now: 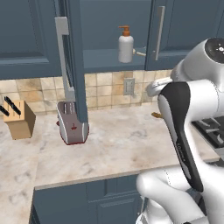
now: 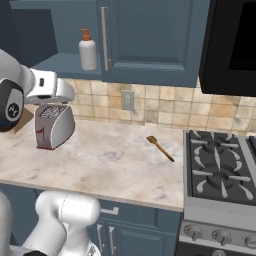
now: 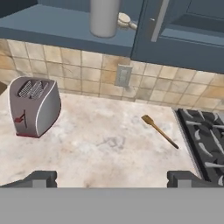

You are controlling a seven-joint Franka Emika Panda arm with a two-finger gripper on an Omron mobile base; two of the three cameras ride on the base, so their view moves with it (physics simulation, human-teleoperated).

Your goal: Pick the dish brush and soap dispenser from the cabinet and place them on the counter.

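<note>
Soap dispenser (image 1: 125, 45) upright on the open cabinet (image 2: 150, 40) shelf, the dish brush (image 3: 124, 20) lying just beside it, head showing. Below, the counter (image 2: 110, 160) carries a toaster (image 2: 52, 126) and an orange-brown utensil (image 2: 160, 148). Fingers (image 3: 41, 178) spread wide, holding nothing, above the counter.

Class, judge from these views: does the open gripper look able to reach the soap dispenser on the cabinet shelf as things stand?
Probably yes. The cabinet door is swung open, the soap dispenser stands near the shelf's front edge with nothing before it, and the gripper is open, though it is below shelf height.
</note>
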